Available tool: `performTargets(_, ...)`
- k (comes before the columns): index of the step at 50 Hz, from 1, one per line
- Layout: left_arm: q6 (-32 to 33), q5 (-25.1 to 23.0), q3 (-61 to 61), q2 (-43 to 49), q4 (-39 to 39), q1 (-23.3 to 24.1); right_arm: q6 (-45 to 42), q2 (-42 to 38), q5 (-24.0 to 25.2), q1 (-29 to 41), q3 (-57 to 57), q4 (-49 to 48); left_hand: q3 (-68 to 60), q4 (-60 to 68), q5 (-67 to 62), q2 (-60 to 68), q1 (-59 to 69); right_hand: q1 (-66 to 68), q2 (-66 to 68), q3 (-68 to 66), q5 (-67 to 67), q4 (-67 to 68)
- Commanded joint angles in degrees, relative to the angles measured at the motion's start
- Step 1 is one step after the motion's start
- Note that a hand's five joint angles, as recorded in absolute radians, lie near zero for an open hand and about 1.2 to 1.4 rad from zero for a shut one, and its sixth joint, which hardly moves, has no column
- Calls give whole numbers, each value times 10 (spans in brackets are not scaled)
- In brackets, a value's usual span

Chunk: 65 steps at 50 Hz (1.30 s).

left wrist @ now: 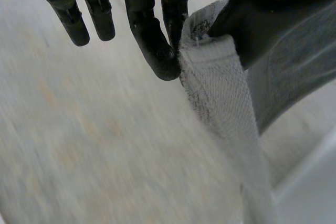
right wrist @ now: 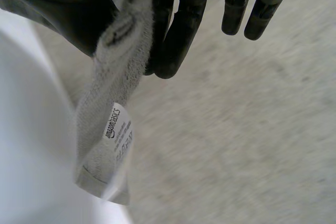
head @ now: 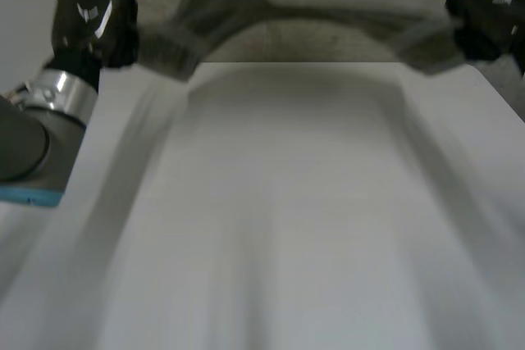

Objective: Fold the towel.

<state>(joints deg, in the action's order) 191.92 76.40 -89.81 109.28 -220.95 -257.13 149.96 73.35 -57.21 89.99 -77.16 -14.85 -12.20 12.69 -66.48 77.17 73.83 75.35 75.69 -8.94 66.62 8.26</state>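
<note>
The grey towel (head: pixel 221 2) is stretched between both hands just past the bench's (head: pixel 287 202) far edge. The left hand (left wrist: pixel 152 35) pinches one top corner between thumb and fingers. The right hand (right wrist: pixel 184 24) pinches the other, above a white label (right wrist: pixel 118 129).

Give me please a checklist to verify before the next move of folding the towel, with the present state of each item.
1. Left hand pinching a corner of the towel: ok.
2. Right hand pinching the corner that carries the label: ok.
3. The towel spanning from one hand to the other, as the head view shows: ok.
4. The towel above the table: not ok; both hands seem to be past its far edge.
5. The hanging lower edge level and untwisted: cannot tell.
</note>
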Motion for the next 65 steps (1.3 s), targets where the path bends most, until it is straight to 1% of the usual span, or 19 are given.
performTargets(1, 15, -3, -67, 59, 22, -16, -74, -35, 82, -38, -131, 0, 22, -27, -35, 28, 62, 46, 43, -11, 34, 17)
performTargets(13, 117, -52, -127, 59, 94, -28, -210, -58, 109, -98, -202, 54, 22, -27, -35, 28, 62, 46, 43, -11, 34, 17)
performTargets(18, 123, -69, -140, 10, 162, -27, -263, -23, 123, -112, -200, 154, 22, -27, -35, 28, 62, 46, 43, -11, 34, 17)
performTargets(26, 125, -106, -169, -102, 283, -29, -405, 64, 220, -214, -215, 348, 22, -27, -35, 28, 62, 46, 43, -11, 34, 17)
performTargets(29, 126, -122, -188, -158, 329, -36, -434, 74, 235, -228, -222, 379, 22, -27, -35, 28, 62, 46, 43, -11, 34, 17)
performTargets(31, 127, -142, -207, -209, 376, -50, -517, 86, 252, -265, -236, 439, 22, -27, -35, 28, 62, 46, 43, -11, 34, 17)
performTargets(32, 127, -142, -208, -209, 376, -51, -518, 87, 252, -265, -236, 439, 22, -27, -35, 28, 62, 46, 43, -11, 34, 17)
performTargets(34, 130, -169, -225, -254, 420, -73, -620, 90, 258, -309, -247, 518, 22, -27, -35, 28, 62, 46, 43, -11, 34, 17)
performTargets(35, 130, -169, -225, -254, 420, -73, -621, 90, 258, -309, -247, 519, 22, -27, -35, 28, 62, 46, 43, -11, 34, 17)
performTargets(37, 131, -183, -233, -270, 435, -87, -712, 83, 257, -345, -250, 610, 22, -27, -35, 28, 62, 46, 43, -11, 34, 17)
performTargets(41, 145, -214, -232, -281, 449, -122, -743, 73, 265, -352, -237, 669, 22, -27, -35, 28, 62, 46, 43, -11, 34, 17)
performTargets(46, 149, -215, -185, -225, 439, -118, -716, 7, 281, -337, -173, 658, 22, -27, -35, 28, 62, 46, 43, -11, 34, 17)
performTargets(51, 144, -201, -108, -136, 431, -99, -591, -77, 268, -239, -62, 651, 22, -27, -35, 28, 62, 46, 43, -11, 34, 17)
performTargets(53, 138, -175, -43, -74, 428, -66, -490, -123, 214, -190, 16, 625, 22, -27, -35, 28, 62, 46, 43, -11, 34, 17)
performTargets(54, 138, -175, -42, -74, 428, -65, -490, -124, 214, -190, 17, 625, 22, -27, -35, 28, 62, 46, 43, -11, 34, 17)
performTargets(56, 139, -136, 24, -9, 427, -30, -409, -152, 137, -152, 77, 572, 22, -27, -35, 28, 62, 46, 43, -11, 34, 17)
performTargets(57, 139, -136, 24, -9, 427, -29, -409, -153, 137, -152, 77, 572, 22, -27, -35, 28, 62, 46, 43, -11, 34, 17)
performTargets(59, 138, -101, 80, 46, 420, -15, -347, -175, 81, -108, 124, 524, 22, -27, -35, 28, 62, 46, 43, -11, 34, 17)
performTargets(65, 135, -83, 127, 105, 373, -8, -271, -211, 43, -78, 177, 482, 22, -27, -35, 28, 62, 46, 43, -11, 34, 17)
